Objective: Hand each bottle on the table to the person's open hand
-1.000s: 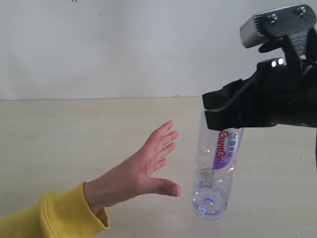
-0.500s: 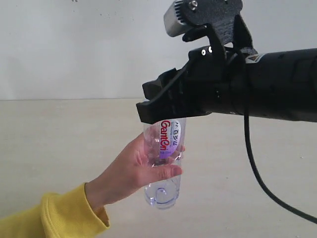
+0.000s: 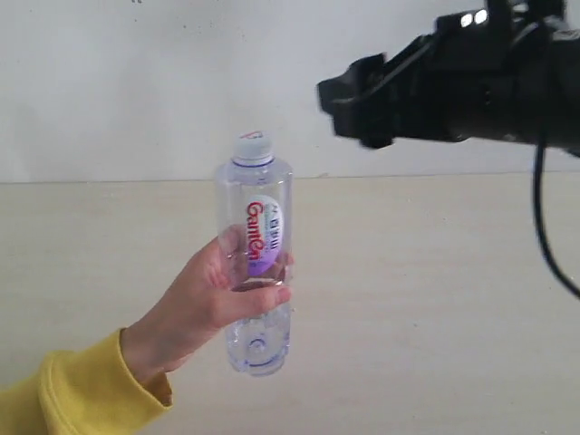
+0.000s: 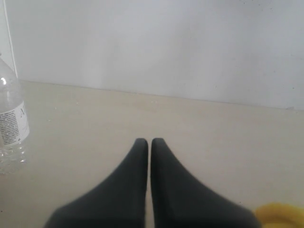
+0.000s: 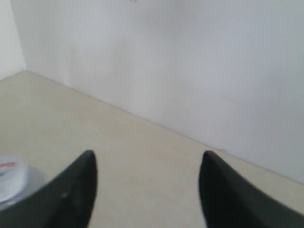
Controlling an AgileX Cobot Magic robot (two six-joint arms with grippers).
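Observation:
The clear bottle with the purple-red label [image 3: 256, 263] stands upright in the person's hand [image 3: 204, 313], above the pale table [image 3: 435, 272]. My right gripper [image 3: 352, 107] hangs up and to the right of it, apart from it. In the right wrist view this gripper [image 5: 148, 159] is open with nothing between its fingers, and the bottle's cap [image 5: 9, 178] shows at the frame's edge. My left gripper [image 4: 148, 141] is shut and empty above the table. A clear bottle with a white printed label [image 4: 12, 126] sits at the edge of that view. The cream-yellow bottle is out of view.
The person's yellow sleeve [image 3: 68, 394] comes in at the lower left of the exterior view. A bright yellow shape [image 4: 279, 214] shows at a corner of the left wrist view. A white wall [image 3: 136, 82] rises behind the table.
My right gripper has let go of the labelled bottle and pulled up and to the right. The hand has closed on the bottle and carried it a little left and up.

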